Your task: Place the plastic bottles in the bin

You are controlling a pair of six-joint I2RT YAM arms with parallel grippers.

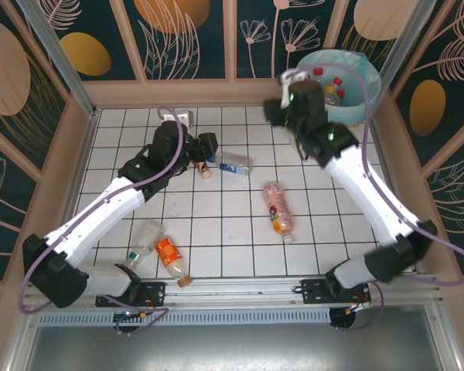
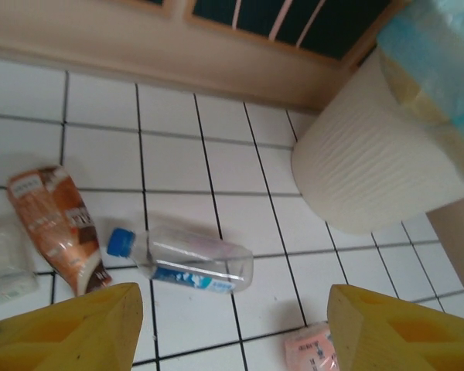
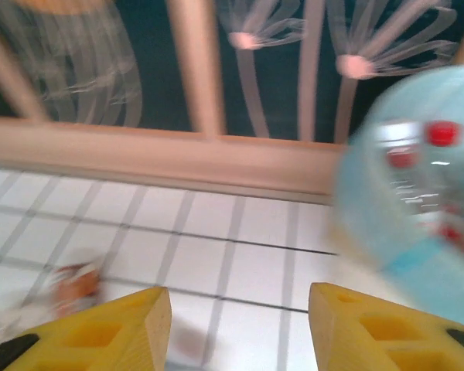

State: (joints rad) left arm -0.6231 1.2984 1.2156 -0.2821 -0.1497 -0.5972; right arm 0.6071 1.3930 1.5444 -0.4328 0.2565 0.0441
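Going left to right across the white tiled surface (image 1: 216, 232). First, a squashed clear bottle (image 1: 143, 241) with a green cap lies near the left arm's base. An orange-label bottle (image 1: 170, 259) lies just beside it (touching or not, I can't tell from above).

Further up, the left gripper (image 2: 232, 332) hangs over the tiles with its yellow fingers (image 2: 62, 328) spread apart and nothing between them. In its wrist cam a brown-label bottle (image 2: 54, 224) lies on its side at the left. Just right of that is a clear bottle with a blue cap and blue label (image 2: 189, 263), also flat on the tiles.

A pink-label bottle (image 1: 278, 207) lies by itself toward the middle-right, well apart from those two.

Then comes the right gripper (image 3: 240, 332), up by the far right corner next to the bin (image 1: 356, 60). Its wrist cam is pretty blurry, but the jaws clearly stand parted and empty too.

The bin is a cream bucket with a light blue liner, sitting in the far right corner near the wall. A few bottles with red caps (image 1: 337, 80) already lie inside it.
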